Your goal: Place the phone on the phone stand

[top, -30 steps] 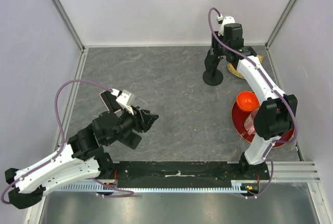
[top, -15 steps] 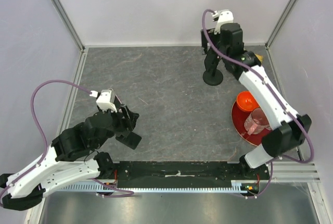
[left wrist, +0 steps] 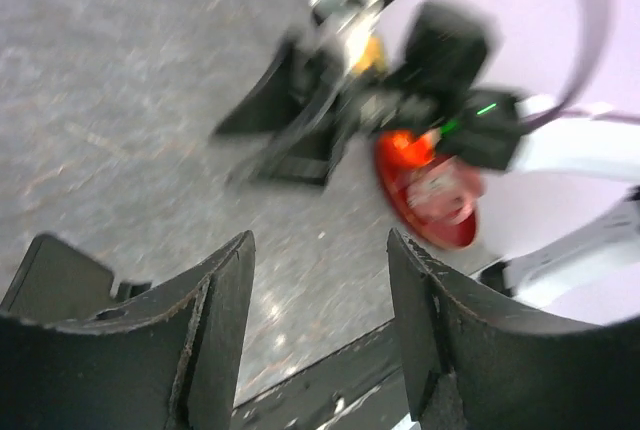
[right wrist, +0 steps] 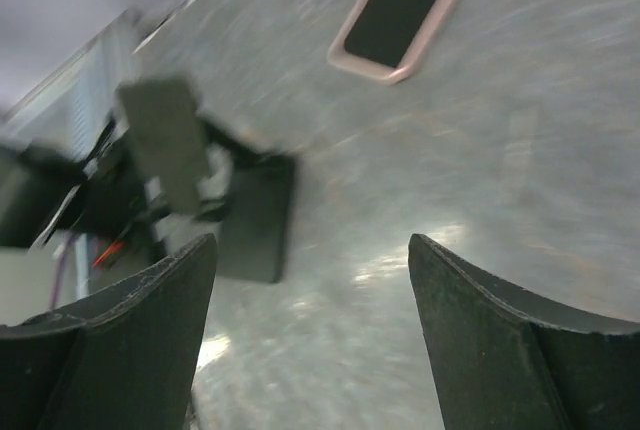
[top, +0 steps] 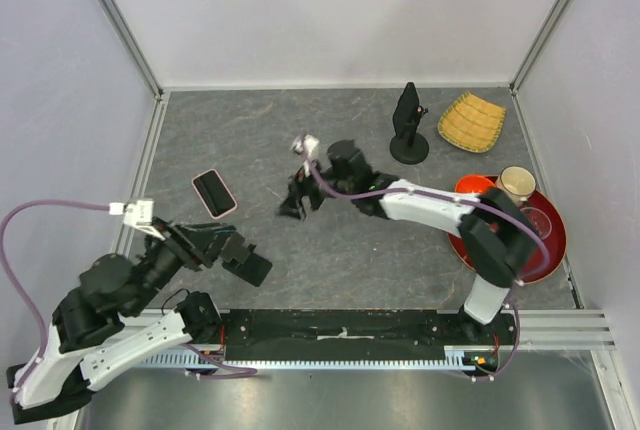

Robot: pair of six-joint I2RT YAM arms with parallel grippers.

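Approach step. Right gripper [top: 293, 200], fingers spread and empty, hovers short of the phone [top: 213, 192] ahead; next, straddle and pinch it.

From above, the right claw [top: 295, 200] is smeared by blur, so its jaws cannot be made out there. Part of the round red tray [top: 546, 246] is hidden by the right arm. In the left wrist view, the left claw [left wrist: 320, 250] is cut off by the bottom edge, and everything far away is blurred. In the right wrist view, the black phone in its pink case [right wrist: 405, 0] is cut off by the top edge, and the left arm [right wrist: 160, 155] is smeared.
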